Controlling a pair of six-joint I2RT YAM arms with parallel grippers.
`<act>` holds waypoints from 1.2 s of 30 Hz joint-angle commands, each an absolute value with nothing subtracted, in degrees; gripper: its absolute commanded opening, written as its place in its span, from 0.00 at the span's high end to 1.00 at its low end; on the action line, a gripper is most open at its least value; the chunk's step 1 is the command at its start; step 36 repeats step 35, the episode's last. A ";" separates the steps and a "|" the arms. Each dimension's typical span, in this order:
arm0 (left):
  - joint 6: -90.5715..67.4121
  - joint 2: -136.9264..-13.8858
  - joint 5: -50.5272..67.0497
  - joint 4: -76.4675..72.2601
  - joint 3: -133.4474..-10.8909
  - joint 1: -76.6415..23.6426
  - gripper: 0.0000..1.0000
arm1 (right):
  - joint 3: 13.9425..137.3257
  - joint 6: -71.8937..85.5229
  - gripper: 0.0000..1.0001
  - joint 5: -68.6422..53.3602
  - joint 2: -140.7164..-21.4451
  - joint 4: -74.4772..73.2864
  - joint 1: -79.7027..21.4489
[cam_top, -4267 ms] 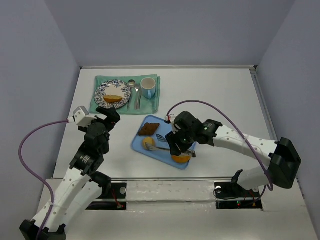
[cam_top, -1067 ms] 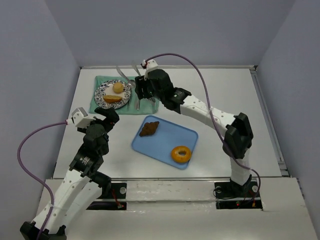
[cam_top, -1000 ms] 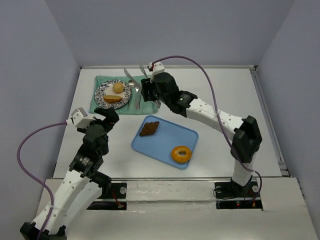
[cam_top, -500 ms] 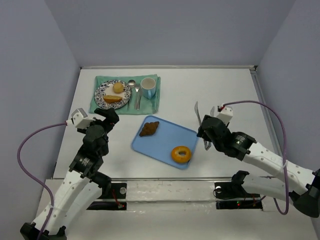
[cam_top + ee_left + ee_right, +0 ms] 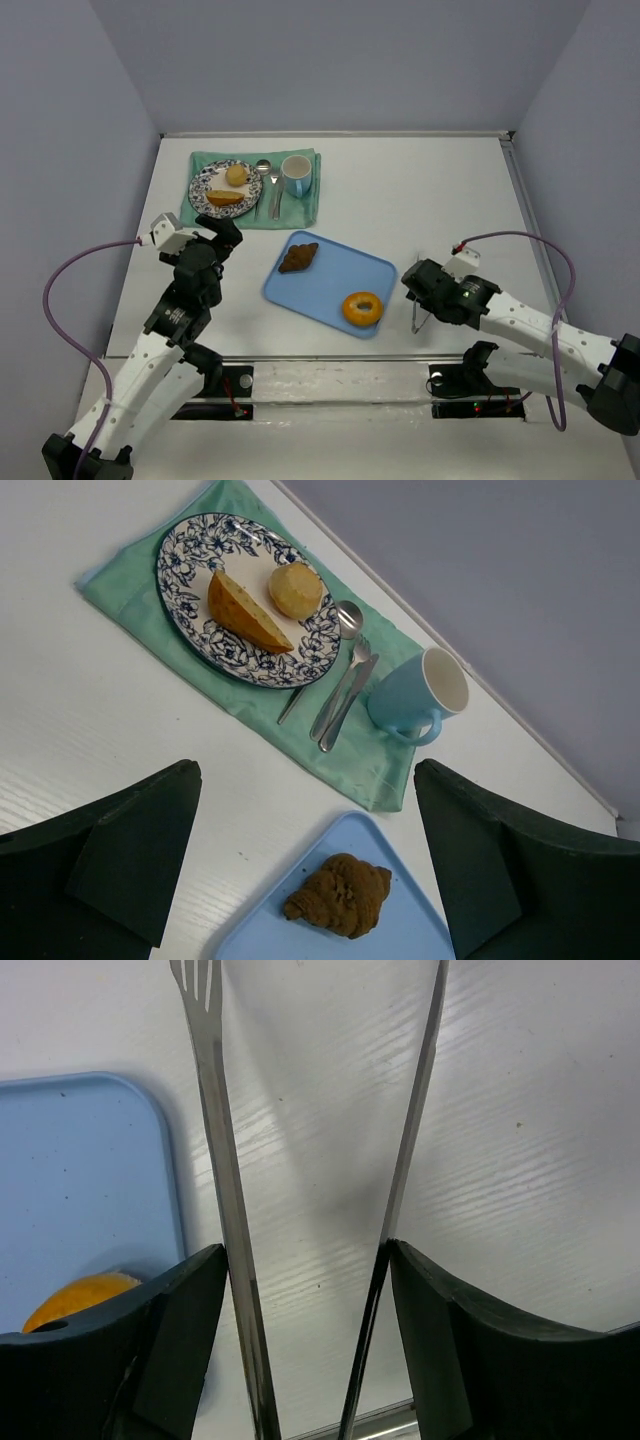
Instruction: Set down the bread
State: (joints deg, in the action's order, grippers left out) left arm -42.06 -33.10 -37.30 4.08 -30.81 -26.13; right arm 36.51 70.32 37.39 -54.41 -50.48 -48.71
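Observation:
The bread lies on the blue-patterned plate point(image 5: 200, 185) at the back left: an oblong golden roll point(image 5: 225, 197) and a round tan bun point(image 5: 236, 176). Both also show in the left wrist view, the roll point(image 5: 245, 615) and the bun point(image 5: 296, 589). My right gripper point(image 5: 422, 298) is partly open, still opening, around metal tongs point(image 5: 415, 320) and holds them over bare table, right of the blue tray point(image 5: 330, 290). In the right wrist view the tongs point(image 5: 225, 1200) are spread and hold nothing. My left gripper point(image 5: 222, 235) is open and empty, left of the tray.
A dark brown croissant-like pastry point(image 5: 298, 258) and an orange ring donut point(image 5: 362, 308) lie on the tray. A light blue mug point(image 5: 297, 176) and cutlery point(image 5: 267, 185) sit on the green cloth point(image 5: 305, 210) beside the plate. Walls close in the table on three sides.
The round bun went from the tray to the plate in the tongs. My right arm then drew back from the plate to the near right, tongs empty. The left arm hardly moved.

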 commanded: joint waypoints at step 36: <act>-42.45 -36.46 -42.89 1.49 -31.90 -25.75 0.01 | 54.76 48.87 0.00 57.74 -55.37 -42.72 -48.78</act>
